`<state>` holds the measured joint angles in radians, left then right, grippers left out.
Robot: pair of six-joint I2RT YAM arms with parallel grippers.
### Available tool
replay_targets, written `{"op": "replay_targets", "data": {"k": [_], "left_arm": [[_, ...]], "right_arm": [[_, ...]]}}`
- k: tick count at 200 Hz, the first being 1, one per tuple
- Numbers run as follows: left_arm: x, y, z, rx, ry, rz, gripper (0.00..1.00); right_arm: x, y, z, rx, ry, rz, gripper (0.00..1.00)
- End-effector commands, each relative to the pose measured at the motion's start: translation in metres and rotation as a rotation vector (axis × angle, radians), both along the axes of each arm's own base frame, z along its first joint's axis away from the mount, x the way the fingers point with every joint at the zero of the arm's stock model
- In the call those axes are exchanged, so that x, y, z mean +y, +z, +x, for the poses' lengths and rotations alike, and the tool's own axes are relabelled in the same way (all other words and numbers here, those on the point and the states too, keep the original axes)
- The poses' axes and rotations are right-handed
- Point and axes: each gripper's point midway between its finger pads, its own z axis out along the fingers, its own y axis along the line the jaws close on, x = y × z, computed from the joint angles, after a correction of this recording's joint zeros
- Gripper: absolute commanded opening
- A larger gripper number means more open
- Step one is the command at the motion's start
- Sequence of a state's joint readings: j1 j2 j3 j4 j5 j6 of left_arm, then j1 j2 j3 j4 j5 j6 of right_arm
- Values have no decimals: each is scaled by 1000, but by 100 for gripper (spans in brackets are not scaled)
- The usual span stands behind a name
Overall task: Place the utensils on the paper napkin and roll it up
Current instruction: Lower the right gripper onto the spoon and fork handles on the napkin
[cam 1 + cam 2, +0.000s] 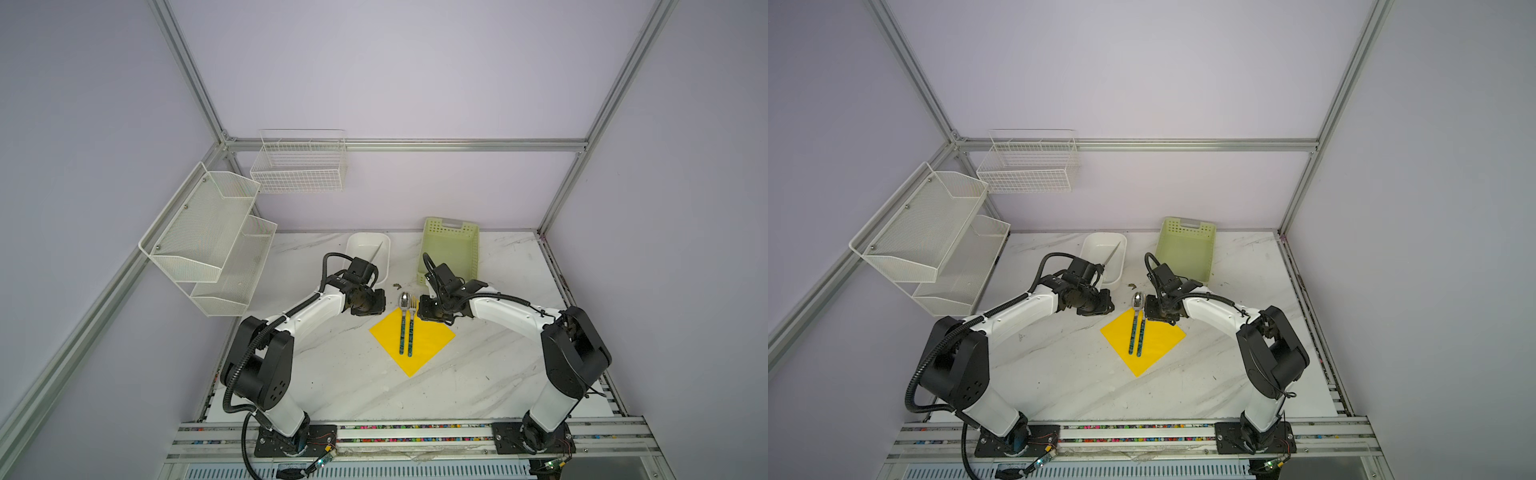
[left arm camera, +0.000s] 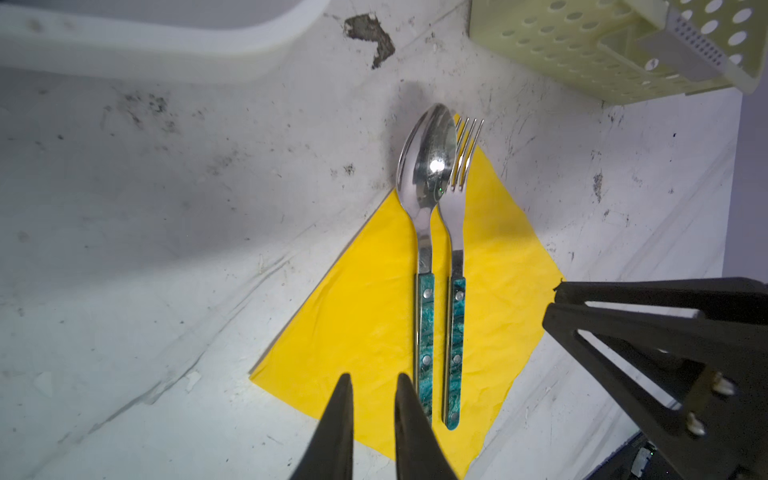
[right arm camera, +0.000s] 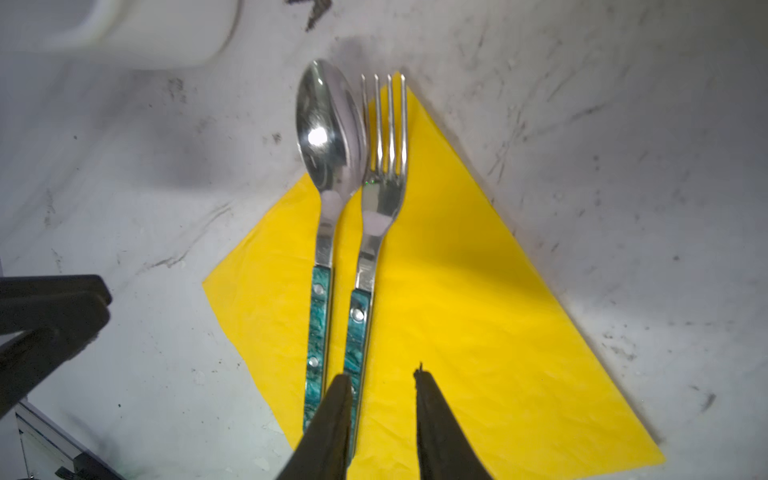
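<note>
Two stiff, slick steel items, the spoon point(image 2: 428, 166) and fork point(image 2: 457, 208), lie on the limp, easily torn yellow paper napkin point(image 2: 361, 324) just ahead of the left gripper point(image 2: 372, 376) and right gripper point(image 3: 380, 374), both slightly parted and empty, so pinching a side corner looks wisest.

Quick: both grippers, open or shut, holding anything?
Left gripper: slightly open, holding nothing.
Right gripper: slightly open, holding nothing.
</note>
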<state>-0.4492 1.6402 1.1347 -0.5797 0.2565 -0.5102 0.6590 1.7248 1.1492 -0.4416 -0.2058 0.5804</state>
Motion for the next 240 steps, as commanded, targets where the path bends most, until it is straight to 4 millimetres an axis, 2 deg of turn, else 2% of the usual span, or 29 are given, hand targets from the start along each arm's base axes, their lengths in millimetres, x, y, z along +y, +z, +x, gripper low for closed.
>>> {"op": "replay_targets", "data": {"k": [1,34,63,157,199,217,240], "left_arm": [[-4,-14,-9,23,-31,-34,18],[-2,-19,-8,31,-17,-28,18],[0,-11,-2,13,-11,-17,18],[39,17,14,-53,36,40,18],[57,26,17,-76,60,54,18],[62,30,19,-88,64,57,18],[69,35,24,-110,55,73,18]], "right_arm": [[-5,-9,-16,61,-2,7,27],[-16,-28,-25,101,-5,-50,25],[-24,-41,-26,120,-5,-92,25],[-63,-71,-26,175,-20,-183,25],[-66,-65,-18,159,-1,-196,26],[-66,-51,-11,125,6,-205,26],[-56,-31,-4,92,16,-212,27]]}}
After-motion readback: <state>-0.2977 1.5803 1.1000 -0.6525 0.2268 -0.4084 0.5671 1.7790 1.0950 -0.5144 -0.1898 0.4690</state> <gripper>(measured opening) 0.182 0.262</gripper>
